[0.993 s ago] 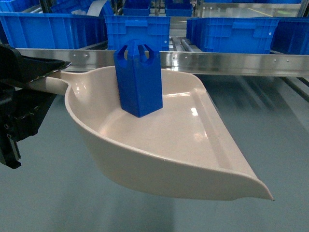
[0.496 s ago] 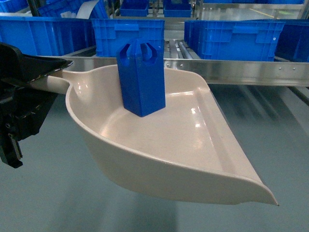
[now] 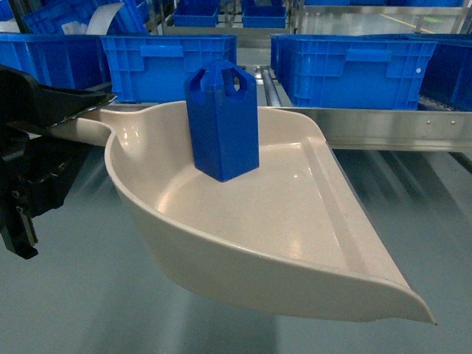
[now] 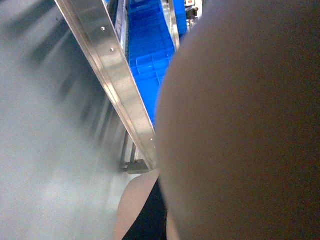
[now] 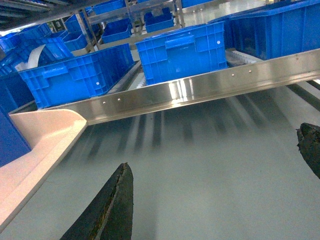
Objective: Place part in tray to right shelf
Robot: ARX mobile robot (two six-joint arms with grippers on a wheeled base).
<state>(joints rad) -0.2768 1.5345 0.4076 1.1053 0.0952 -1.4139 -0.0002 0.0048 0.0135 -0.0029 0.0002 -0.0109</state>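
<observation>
In the head view the shelf rail [image 3: 383, 125] and blue crates [image 3: 354, 59] look bigger and lower in frame than a second ago, so the robot's closing in; the blue part [image 3: 223, 122] stands upright in the tray [image 3: 295, 243], whose handle the left gripper [image 3: 55, 118] fingers clench at middle left. Left wrist view is mostly blocked by the tray's blurry underside, rail running diagonally at upper left. Right wrist view shows the right gripper [image 5: 215, 180] fingers spread wide and empty, so I'd guess delivery is next.

Bright-blue square-sided plastic block [image 3: 222, 122], glossy beige dustpan-shaped plastic tray [image 3: 295, 221], silver stainless-steel shelf rail [image 5: 200, 90], bright-blue plastic crates [image 3: 354, 66], black gripper [image 3: 33, 147], grey-green floor [image 3: 74, 310].
</observation>
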